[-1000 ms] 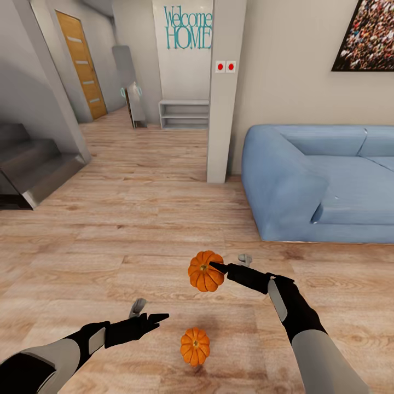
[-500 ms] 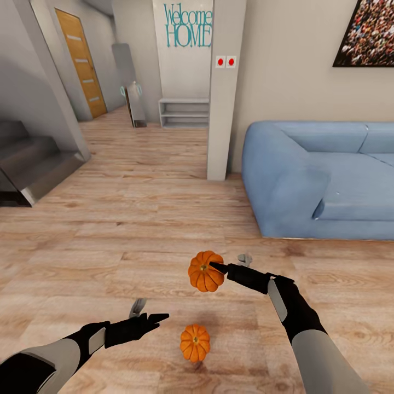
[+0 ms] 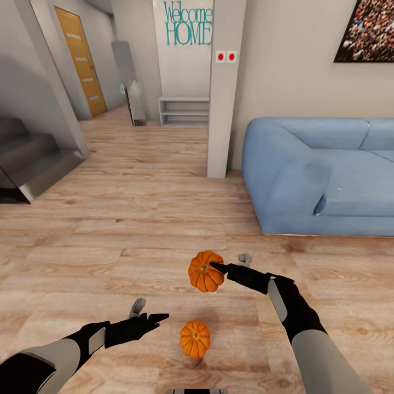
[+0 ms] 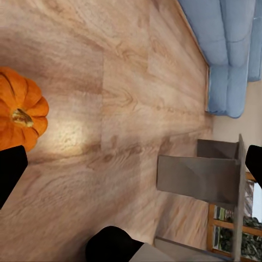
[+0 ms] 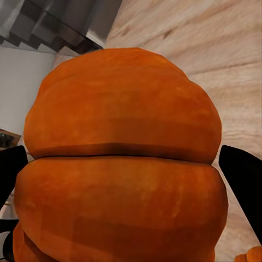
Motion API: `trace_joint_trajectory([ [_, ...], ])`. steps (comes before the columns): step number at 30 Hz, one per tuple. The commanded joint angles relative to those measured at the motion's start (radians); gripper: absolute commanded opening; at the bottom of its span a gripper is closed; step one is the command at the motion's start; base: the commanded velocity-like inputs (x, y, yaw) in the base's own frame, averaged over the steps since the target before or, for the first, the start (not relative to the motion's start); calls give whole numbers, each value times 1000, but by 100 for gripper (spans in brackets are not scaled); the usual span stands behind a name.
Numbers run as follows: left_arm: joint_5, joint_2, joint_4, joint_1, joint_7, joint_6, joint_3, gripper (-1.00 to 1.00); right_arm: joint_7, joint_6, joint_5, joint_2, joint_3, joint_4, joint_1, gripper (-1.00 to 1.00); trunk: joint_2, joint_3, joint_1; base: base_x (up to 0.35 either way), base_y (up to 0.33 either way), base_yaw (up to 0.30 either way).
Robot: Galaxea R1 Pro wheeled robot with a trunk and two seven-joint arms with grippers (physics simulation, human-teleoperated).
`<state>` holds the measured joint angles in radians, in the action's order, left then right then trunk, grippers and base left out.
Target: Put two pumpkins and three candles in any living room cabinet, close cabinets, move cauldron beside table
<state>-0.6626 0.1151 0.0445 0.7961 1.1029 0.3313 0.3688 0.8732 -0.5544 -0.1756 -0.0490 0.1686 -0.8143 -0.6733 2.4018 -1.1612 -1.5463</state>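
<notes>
My right gripper (image 3: 214,268) is shut on one orange ribbed pumpkin (image 3: 203,273) and holds it above the wooden floor. Close up, this pumpkin (image 5: 120,164) sits between the two dark fingertips (image 5: 243,174). The second pumpkin (image 3: 195,339) stands on the floor just below it, to the right of my left gripper (image 3: 149,312). That gripper is open and empty, low over the floor, with the floor pumpkin (image 4: 19,114) off to one side of its fingers (image 4: 10,169). The candles, cabinet and cauldron are out of view.
A blue sofa (image 3: 323,175) fills the right side. A white pillar (image 3: 224,87) stands ahead, with a low white shelf (image 3: 184,112) behind it. Grey stairs (image 3: 33,158) rise at the left. Wooden floor (image 3: 137,219) stretches between them towards a hallway.
The whole view has shifted slightly, so the camera has moved. The floor pumpkin now sits a little higher in the picture. Both arms hold the same pose.
</notes>
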Motion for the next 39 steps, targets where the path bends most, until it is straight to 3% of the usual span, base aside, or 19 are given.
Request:
trace_joint_trajectory([
  [1, 0, 0, 0, 0, 0, 0, -1, 100, 0, -1, -2, 0, 0, 0, 0, -100, 7, -3, -4, 0, 0, 0],
  [14, 0, 0, 0, 0, 0, 0, -1, 100, 0, -1, -2, 0, 0, 1, 0, -100, 98, -44, -54, 0, 0, 0],
  [39, 0, 0, 0, 0, 0, -1, -1, 100, -1, -1, -2, -1, 0, 1, 0, -100, 104, -141, -65, 0, 0, 0],
])
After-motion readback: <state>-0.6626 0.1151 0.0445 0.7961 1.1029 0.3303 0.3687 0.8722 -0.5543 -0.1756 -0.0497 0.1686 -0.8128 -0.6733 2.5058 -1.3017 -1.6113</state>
